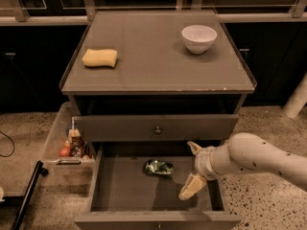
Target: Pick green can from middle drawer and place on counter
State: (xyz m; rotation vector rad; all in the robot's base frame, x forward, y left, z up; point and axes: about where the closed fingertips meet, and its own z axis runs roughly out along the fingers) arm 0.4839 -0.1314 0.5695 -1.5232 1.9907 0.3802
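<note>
The green can (159,167) lies on its side on the floor of the open middle drawer (120,190), toward the back and centre. My gripper (191,169) reaches in from the right, over the drawer's right part, a short way to the right of the can and apart from it. Its two pale fingers are spread, one up near the drawer's back (194,148) and one lower (192,187); nothing is between them. The counter (153,61) is the grey-brown cabinet top above.
A yellow sponge (100,58) lies on the counter's left and a white bowl (199,38) at its back right. A shut drawer front with a round knob (158,129) is above the open drawer. A tray with small items (72,145) stands at the left.
</note>
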